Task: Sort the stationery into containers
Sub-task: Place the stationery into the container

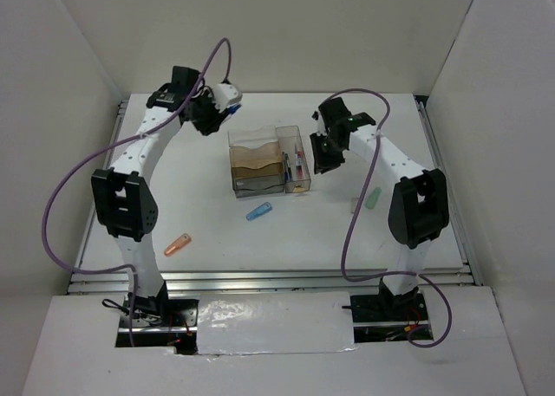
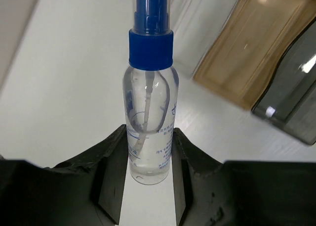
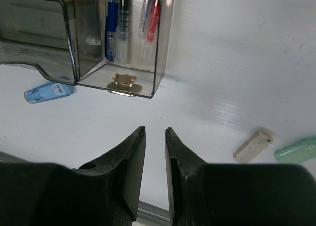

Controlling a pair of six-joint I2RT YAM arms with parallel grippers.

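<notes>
A small clear bottle [image 2: 149, 122] with a blue cap is clamped by its lower body between the black fingers of my left gripper [image 2: 149, 134], which is shut on it. Seen from above, that gripper [image 1: 217, 110] hangs just left of the organizer [image 1: 264, 162], with the bottle [image 1: 230, 101] sticking out. My right gripper [image 3: 155, 129] is open by a narrow gap with nothing in it, just right of the organizer [image 1: 323, 162]. The narrow clear bin [image 3: 160, 48] holds blue, black and red pens [image 3: 112, 23].
On the table lie a blue piece [image 1: 258, 211], an orange piece [image 1: 177, 244], a mint-green piece [image 1: 373, 198] and a beige piece [image 3: 253, 144]. A small gold clip [image 3: 124, 82] sits in the bin's bottom. White walls enclose the table on three sides.
</notes>
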